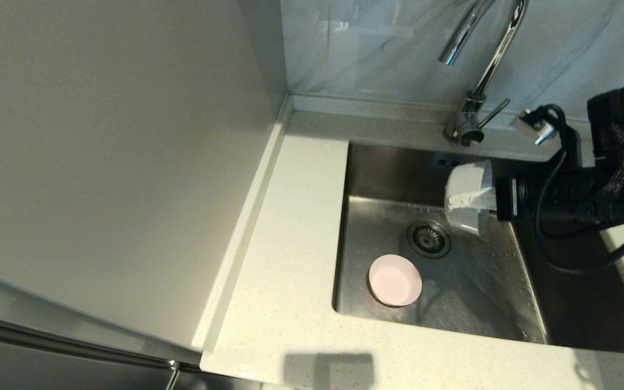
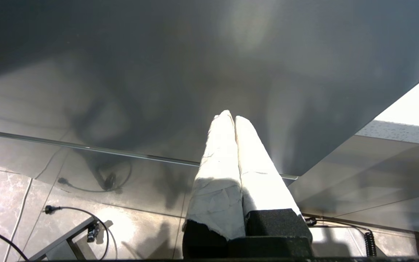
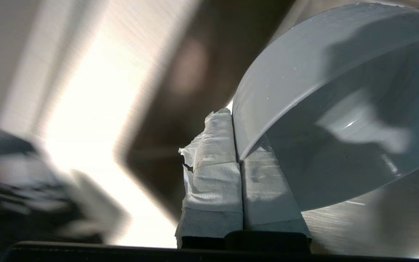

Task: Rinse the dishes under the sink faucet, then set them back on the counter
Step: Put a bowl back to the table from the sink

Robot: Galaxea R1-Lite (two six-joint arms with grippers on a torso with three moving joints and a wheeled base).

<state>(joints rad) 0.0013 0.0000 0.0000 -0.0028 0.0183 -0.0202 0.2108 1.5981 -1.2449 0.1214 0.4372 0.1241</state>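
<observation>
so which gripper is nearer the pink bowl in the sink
Right. The right gripper is over the sink, holding the grey bowl above the drain near the pink bowl. The left gripper is parked off the counter.

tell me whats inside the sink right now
A pale pink bowl rests on the sink floor beside the drain strainer. The right gripper holds a grey bowl above; its arm hides the right side.

Pink bowl [image 1: 395, 280] on sink [image 1: 474, 303] floor

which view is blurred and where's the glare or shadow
Right wrist view: background smeared by motion blur with a bright washed-out streak, while the light grey bowl and padded right gripper stay sharp. Head view: sharp, a dark boxy shadow on the speckled off-white counter. Left wrist view: sharp, sunlit shut left gripper.
</observation>
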